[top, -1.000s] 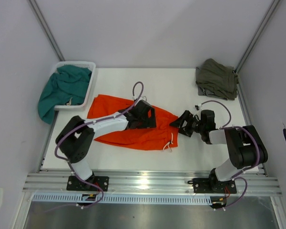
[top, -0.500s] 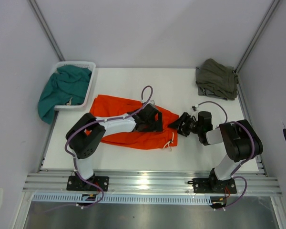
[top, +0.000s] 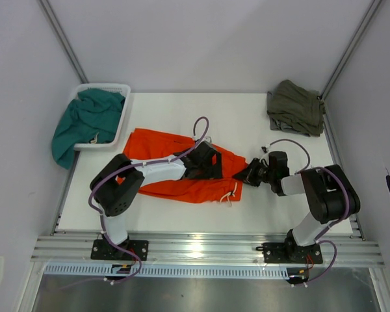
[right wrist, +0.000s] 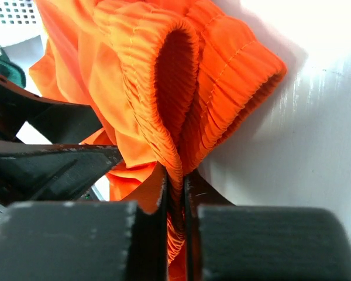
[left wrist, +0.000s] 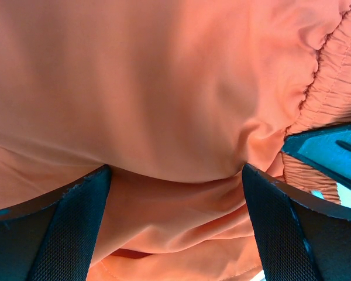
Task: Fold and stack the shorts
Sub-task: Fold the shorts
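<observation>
- Since a second ago the left gripper (top: 211,166) has slid toward three o'clock over the orange shorts (top: 149,146), and the right gripper (top: 244,174) has come closer to them.
- One pair of orange shorts lies spread at the centre of the table (top: 234,123), with its waistband (right wrist: 222,64) toward three o'clock.
- The left jaws stand wide apart and press on the fabric. The right jaws are closed on a fold of the waistband.
- One teal garment (top: 84,123) hangs out of one white basket (top: 121,117) at ten o'clock.
- One olive garment (top: 296,107) lies at two o'clock.
</observation>
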Motion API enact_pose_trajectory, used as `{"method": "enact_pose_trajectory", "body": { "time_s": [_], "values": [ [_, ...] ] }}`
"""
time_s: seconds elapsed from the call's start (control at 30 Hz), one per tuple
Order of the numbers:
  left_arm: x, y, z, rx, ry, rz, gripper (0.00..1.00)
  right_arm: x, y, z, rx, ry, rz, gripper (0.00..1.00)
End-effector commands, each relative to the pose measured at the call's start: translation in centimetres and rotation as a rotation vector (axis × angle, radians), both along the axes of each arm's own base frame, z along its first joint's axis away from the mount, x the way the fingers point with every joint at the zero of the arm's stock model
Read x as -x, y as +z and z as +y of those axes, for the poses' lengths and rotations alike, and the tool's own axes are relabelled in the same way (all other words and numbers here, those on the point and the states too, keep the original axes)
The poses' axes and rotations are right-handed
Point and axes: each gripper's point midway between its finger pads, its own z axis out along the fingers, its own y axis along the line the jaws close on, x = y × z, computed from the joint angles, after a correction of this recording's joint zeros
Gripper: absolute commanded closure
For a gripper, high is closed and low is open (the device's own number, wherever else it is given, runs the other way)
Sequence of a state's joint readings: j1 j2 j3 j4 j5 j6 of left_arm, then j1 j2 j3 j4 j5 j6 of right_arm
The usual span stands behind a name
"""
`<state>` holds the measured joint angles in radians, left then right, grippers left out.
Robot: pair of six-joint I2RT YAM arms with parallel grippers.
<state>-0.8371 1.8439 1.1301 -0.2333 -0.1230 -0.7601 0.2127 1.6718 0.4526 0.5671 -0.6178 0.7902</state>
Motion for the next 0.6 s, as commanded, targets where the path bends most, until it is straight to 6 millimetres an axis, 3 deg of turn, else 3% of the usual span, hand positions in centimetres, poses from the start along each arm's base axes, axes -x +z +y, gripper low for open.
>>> {"method": "enact_pose_trajectory", "body": {
  "time_s": [0.0,0.07,0.1,0.13,0.23,0.4,0.43,0.57],
  "values": [
    [1.8,-1.6,-0.8,0.005,-0.022,0.072,0.05,-1.0,1.6,-0.4,0.09,0.013,-0.046,1.0],
    [1.6,-0.9,-1.0,0.018,-0.019,0.063,0.05,-0.7,0.6,-1.9,0.235,0.006,-0.006,1.0],
    [1.6,-0.8,-0.9,0.016,-0.021,0.063,0.05,-1.9,1.9,-2.2,0.28,-0.008,-0.038,1.0],
    [1.3,-0.2,-0.9,0.011,-0.023,0.05,0.05,-0.7,1.7,-3.2,0.349,-0.011,0.026,1.0],
    [0.0,2.4,-0.1,0.02,-0.004,0.011,0.03,-1.0,2.9,-5.4,0.494,-0.043,0.041,1.0],
    [-2.4,7.9,2.5,0.148,0.041,-0.063,0.03,-0.9,5.4,-7.5,0.527,-0.077,0.019,1.0],
    [-3.2,9.1,2.4,0.196,0.039,-0.112,0.03,-0.5,5.3,-8.0,0.543,-0.077,0.034,1.0],
    [-4.0,11.5,2.8,0.285,0.056,-0.204,0.02,-0.4,6.2,-8.6,0.568,-0.083,0.022,1.0]
  ]
}}
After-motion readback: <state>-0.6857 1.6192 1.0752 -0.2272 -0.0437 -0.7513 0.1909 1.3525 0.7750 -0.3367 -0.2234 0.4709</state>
